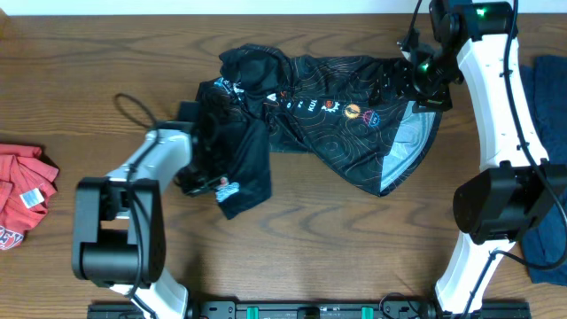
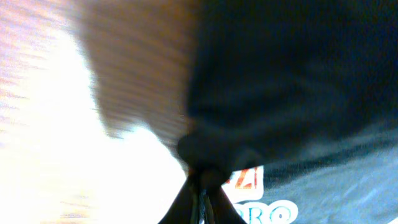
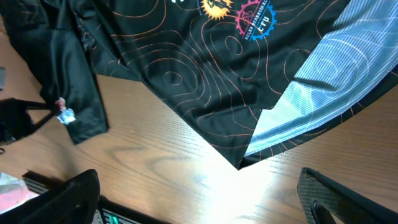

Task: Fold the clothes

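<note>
2 grippers near black jersey (image 1: 328, 124), only 1 has hold of it. Jersey lies crumpled mid-table (image 1: 310, 257), spread roughly L-R, logos (image 1: 341, 108) face up, thin orange contour lines visible. R-side hem is flipped over, pale blue-white lining (image 1: 412, 142) showing; right wrist cam shows the same.

Left gripper (image 1: 202, 180) is at jersey's left end, low over the wood, on top of bunched black fabric. Left wrist cam is v. blurry, but fingers (image 2: 180, 211) are pinched together on a wad of black cloth, w/ white-red logo patch (image 2: 249, 180) just beside them, so it's clamped on the jersey.

Right gripper (image 1: 409, 81) sits over jersey's upper-right edge. Right wrist cam: fingers (image 3: 68, 199) wide apart, nothing btwn them, jersey and bare wood below. Jaws are spread; can't tell any contact w/ cloth.

Red shirt (image 1: 22, 195) at far-left table edge, dark blue shirt (image 1: 549, 159) at far right, both well apart from jersey.
</note>
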`<state>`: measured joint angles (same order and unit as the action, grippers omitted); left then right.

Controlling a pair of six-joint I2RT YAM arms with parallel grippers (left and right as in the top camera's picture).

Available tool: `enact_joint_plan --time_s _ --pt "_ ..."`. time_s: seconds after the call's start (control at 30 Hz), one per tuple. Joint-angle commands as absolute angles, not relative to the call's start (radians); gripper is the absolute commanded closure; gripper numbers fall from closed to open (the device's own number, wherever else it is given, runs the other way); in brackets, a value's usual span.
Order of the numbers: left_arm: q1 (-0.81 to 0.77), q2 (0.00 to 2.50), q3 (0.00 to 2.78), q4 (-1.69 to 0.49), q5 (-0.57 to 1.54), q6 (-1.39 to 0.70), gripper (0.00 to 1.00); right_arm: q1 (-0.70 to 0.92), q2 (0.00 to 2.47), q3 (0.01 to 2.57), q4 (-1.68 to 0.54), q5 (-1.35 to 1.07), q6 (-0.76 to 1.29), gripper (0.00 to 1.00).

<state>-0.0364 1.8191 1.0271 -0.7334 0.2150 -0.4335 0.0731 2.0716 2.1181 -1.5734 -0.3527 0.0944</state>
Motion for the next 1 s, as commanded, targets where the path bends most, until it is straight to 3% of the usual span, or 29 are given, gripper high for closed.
enact_joint_plan --time_s 0.0,0.47,0.5,0.6,0.73,0.97 --pt "0.057 1.870 0.976 -0.746 0.133 -0.469 0.94 0.084 2.070 2.116 -1.576 -0.367 0.089 0.01" --pt "0.384 1.870 0.976 -0.806 0.190 -0.451 0.94 0.084 2.070 2.109 -1.567 -0.362 0.088 0.01" --pt "0.393 1.870 0.976 -0.805 0.215 -0.437 0.94 0.084 2.070 2.102 -1.572 -0.363 0.062 0.06" --pt "0.397 1.870 0.976 -0.806 0.236 -0.415 0.94 0.085 2.070 2.039 -1.594 -0.355 0.032 0.34" --pt "0.386 1.870 0.976 -0.803 0.236 -0.412 0.94 0.092 2.070 1.876 -1.576 -0.369 0.032 0.13" --pt "0.386 1.870 0.976 -0.799 0.236 -0.412 0.94 0.127 2.070 1.607 -1.414 -0.380 0.052 0.16"
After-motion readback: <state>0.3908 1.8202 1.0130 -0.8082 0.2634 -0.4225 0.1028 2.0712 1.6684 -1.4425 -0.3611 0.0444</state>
